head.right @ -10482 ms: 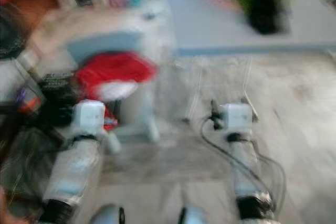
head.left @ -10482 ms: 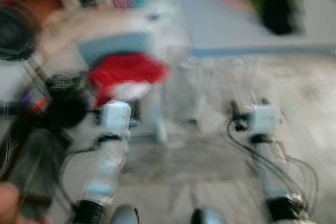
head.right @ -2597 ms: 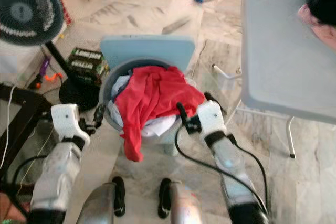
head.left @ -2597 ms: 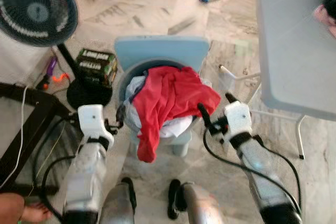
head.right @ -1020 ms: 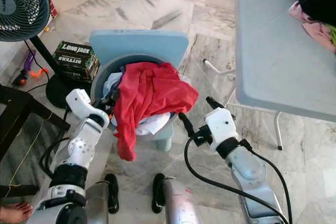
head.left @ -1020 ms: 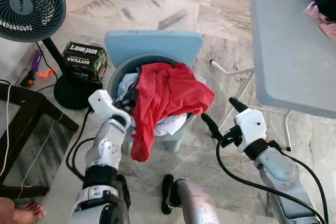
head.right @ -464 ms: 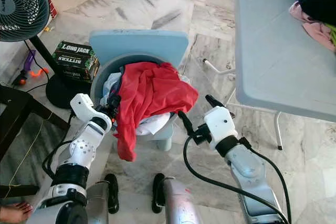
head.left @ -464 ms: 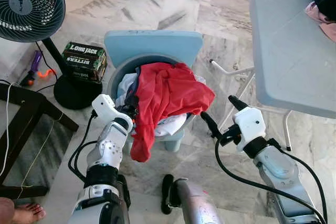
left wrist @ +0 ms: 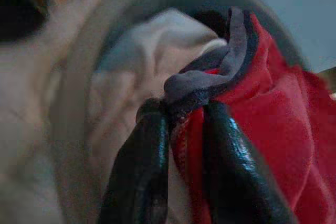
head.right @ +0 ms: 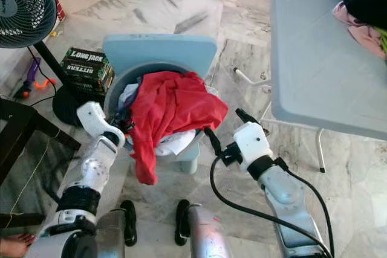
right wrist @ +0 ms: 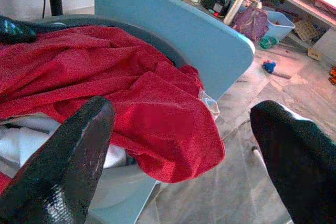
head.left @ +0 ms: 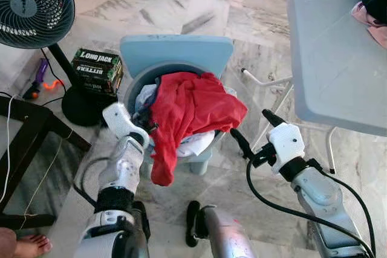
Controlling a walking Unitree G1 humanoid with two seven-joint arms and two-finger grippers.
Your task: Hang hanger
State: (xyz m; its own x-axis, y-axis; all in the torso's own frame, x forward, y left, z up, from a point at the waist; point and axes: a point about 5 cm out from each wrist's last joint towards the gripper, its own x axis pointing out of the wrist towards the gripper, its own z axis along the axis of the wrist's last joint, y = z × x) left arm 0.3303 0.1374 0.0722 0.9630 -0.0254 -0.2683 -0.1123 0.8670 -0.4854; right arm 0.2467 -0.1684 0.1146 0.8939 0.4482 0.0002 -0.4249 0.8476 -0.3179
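One change: your left gripper (left wrist: 181, 145) now pinches the red shirt (head.left: 193, 110) at 9 o'clock. R gripper (head.left: 249, 132) stays apart, empty. No hanger yet.

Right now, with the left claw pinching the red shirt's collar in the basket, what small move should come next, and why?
Probably lift the left claw straight up: it is shut on the red shirt at its dark collar, and the shirt is draped over the basket rim, so raising frees it. The right claw waits open beside it.
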